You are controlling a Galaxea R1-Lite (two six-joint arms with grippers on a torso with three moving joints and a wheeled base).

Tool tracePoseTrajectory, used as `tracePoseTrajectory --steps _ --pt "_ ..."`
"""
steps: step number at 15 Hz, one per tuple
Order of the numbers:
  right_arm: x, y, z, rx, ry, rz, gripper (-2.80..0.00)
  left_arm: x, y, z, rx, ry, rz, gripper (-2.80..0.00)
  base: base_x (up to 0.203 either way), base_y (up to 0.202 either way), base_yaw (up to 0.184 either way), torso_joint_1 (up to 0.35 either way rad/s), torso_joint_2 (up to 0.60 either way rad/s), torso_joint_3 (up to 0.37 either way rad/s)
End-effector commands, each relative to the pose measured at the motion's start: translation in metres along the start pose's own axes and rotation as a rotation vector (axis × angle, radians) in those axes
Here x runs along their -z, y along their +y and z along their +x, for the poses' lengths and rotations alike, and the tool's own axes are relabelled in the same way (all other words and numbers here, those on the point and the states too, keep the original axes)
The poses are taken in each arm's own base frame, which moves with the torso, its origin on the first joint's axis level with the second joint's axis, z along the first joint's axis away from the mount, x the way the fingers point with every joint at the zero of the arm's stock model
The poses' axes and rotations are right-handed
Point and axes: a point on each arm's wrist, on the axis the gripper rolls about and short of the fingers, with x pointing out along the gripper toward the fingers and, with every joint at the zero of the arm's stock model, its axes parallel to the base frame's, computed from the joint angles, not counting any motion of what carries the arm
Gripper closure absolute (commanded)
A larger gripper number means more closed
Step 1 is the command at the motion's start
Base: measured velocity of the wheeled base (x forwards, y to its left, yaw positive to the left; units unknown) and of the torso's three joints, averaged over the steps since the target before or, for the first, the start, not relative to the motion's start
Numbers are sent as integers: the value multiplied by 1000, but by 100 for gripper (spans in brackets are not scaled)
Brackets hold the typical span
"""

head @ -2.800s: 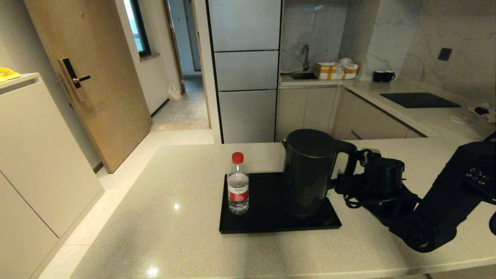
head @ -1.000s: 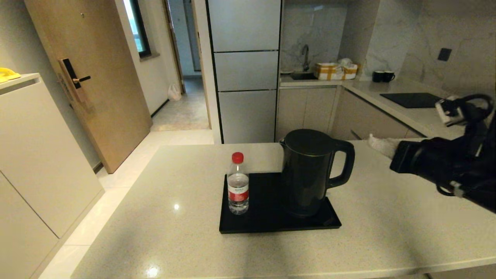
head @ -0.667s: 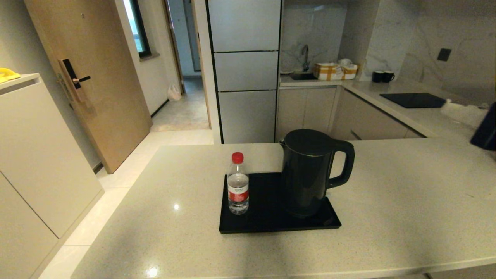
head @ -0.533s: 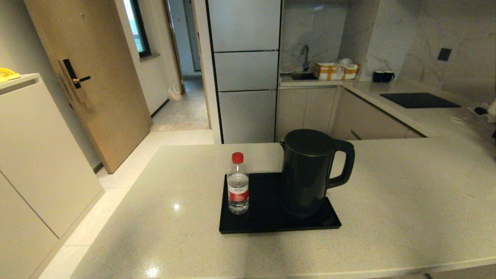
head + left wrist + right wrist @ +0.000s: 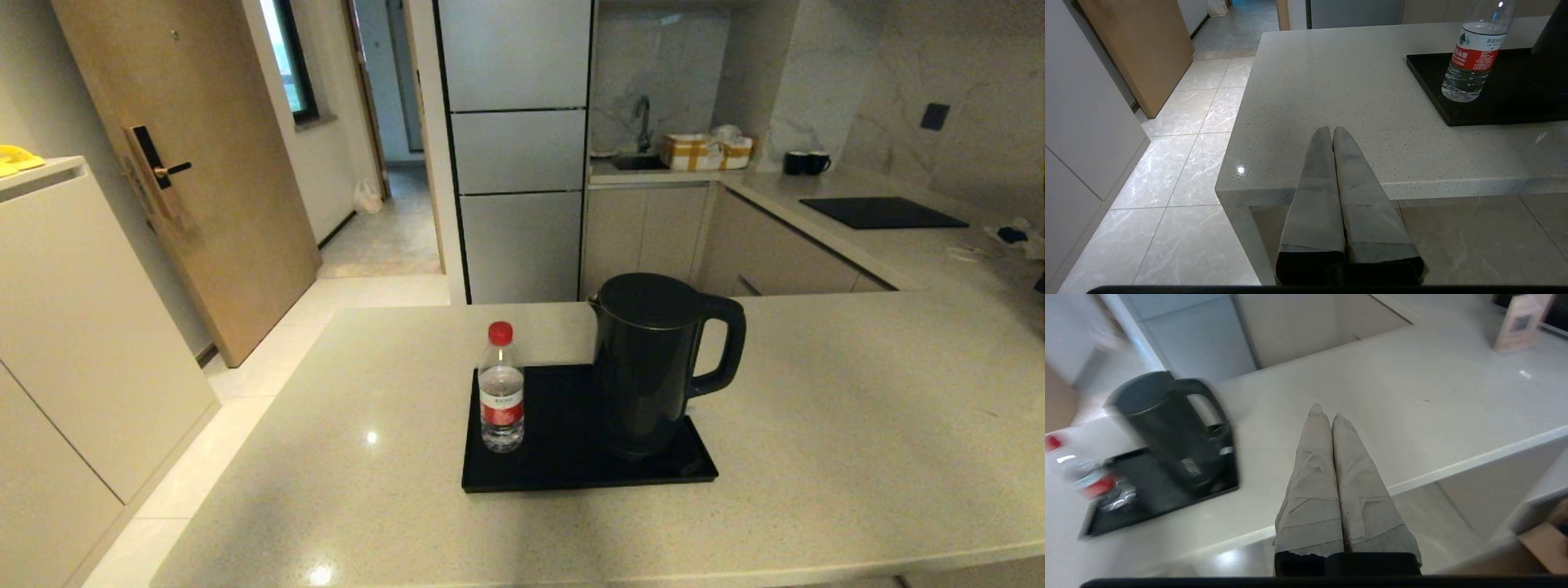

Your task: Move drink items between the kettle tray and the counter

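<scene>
R gripper (image 5: 1326, 413) has let go of kettle (image 5: 653, 363) handle and pulled back off near-right counter (image 5: 857, 457) edge, fingers pressed together. L gripper (image 5: 1329, 130) parked near-left, also pressed together. Kettle + water bottle (image 5: 501, 390) upright on kettle tray (image 5: 571, 474). Placement looks done.

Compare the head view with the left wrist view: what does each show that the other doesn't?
Only the head view shows the whole kettle, the two mugs and the cooktop. Only the left wrist view shows the left gripper, shut and empty, near the counter's edge. Both show the water bottle standing on the kettle tray.
</scene>
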Motion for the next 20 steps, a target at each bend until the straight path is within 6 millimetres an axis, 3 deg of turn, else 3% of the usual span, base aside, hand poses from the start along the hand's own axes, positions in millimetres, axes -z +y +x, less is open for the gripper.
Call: tracePoseTrajectory --steps 1,3,7,10,12,16,20 --pt "27 -9 -57 -125 -209 37 0 0 0 0 0 0 0 0 0 0 0 0 0 0" --pt "48 -7 -55 -223 -300 8 0 0 0 0 0 2 0 0 0 0 0 0 0 0" --pt "99 0 0 -292 -386 -52 0 0 0 0 0 0 0 0 0 0 0 0 0 0" --pt "145 2 34 -298 -387 -120 0 0 0 0 0 0 0 0 0 0 0 0 0 0" --pt "179 0 49 -284 -222 -199 0 0 0 0 0 0 0 0 0 0 0 0 0 0" --pt "198 -4 52 -212 -34 -152 0 0 0 0 0 0 0 0 0 0 0 0 0 0" --pt "197 -4 52 -210 -46 -139 0 0 0 0 0 0 0 0 0 0 0 0 0 0"
